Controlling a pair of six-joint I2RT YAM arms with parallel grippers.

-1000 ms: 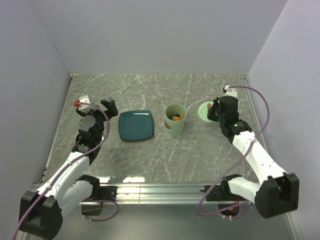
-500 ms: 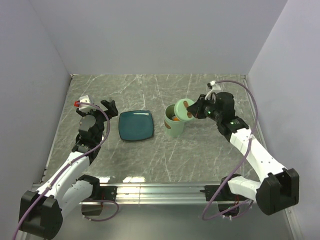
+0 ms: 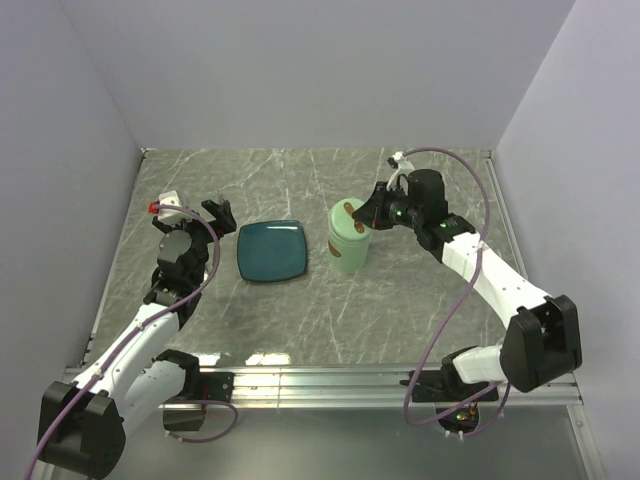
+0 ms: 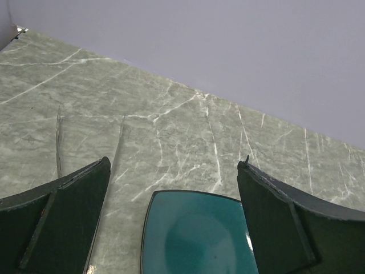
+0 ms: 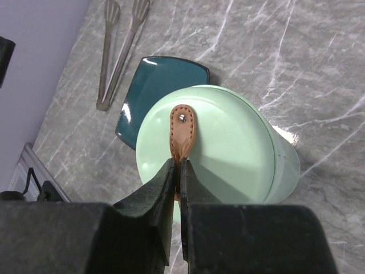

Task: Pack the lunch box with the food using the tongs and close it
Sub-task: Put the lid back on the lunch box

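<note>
The right gripper [image 5: 177,165] is squeezed tight on the brown handle [image 5: 182,128] of the lid [image 5: 228,148]. The gripper pinches the near end of the handle. The lid lies right under the gripper. It covers the top of the lunch box [image 3: 349,255], which stands a bit right of the middle of the top view.

The lunch box stands straight up, so its long way runs up and down and its mouth points up. The lid sits flat across that mouth, with the handle on top. In the right wrist view the handle is a thin strap. Its long way runs from the gripper up the frame, toward the plate [image 5: 159,85].

I cannot tell if the lid is pushed all the way down or just resting on the rim. The lid hides the food.

The right arm is the near one. The left gripper [image 4: 174,165] is wide open with nothing in it. It is held just left of the plate, at the left of the top view, well apart from the lunch box. The tongs [image 5: 117,51] lie on the table [image 3: 400,310] beyond the plate, at the upper left of the right wrist view.
</note>
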